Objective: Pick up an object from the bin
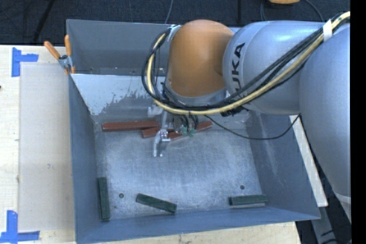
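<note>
— Where is free floor to be found in the bin [86,140]?
— The middle is kept bare, from the gripper [159,146] forward.
— And what is set in the way?
— Brown sticks [127,126] are laid across the back, just beside the gripper. Dark green bars are ranged by the left wall [103,198], front centre [155,203] and front right [247,200]. The back right is overhung by the arm [269,66].

The bin [83,151] is showing dull grey metal, its floor looking scuffed and rough. Reddish-brown bars [123,126] near the bin's back wall are looking matt, and dark green bars [155,203] along its front wall likewise. The orange cover [194,57] and silver arm [274,66] are gleaming, smooth and glossy
</note>
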`<state>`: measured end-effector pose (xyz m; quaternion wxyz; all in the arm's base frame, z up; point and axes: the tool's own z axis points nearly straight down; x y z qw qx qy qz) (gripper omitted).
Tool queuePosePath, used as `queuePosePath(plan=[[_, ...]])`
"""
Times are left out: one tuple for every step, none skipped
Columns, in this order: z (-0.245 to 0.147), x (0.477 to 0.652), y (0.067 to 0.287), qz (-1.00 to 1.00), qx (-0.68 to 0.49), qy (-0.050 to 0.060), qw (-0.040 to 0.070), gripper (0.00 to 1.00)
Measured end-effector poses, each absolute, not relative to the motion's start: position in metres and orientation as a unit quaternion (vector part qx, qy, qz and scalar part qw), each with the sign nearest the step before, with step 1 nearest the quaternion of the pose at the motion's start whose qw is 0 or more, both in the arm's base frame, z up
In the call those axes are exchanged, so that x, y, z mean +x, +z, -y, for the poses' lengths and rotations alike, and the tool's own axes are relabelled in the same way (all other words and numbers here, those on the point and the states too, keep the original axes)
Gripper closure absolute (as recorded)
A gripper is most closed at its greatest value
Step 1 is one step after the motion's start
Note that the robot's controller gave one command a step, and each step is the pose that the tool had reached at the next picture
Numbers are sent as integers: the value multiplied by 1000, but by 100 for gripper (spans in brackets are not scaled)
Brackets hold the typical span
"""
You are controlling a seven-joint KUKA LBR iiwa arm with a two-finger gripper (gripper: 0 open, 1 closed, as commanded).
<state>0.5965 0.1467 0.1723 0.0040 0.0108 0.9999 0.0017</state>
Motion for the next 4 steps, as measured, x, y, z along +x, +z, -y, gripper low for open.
queuePosePath(plan=[[-94,609,151,-1000,-28,0,-3,0],[-111,627,82,-1000,0,1,13,100],[-114,620,79,-1000,-2,2,-2,0],[-113,628,84,-1000,0,3,15,100]])
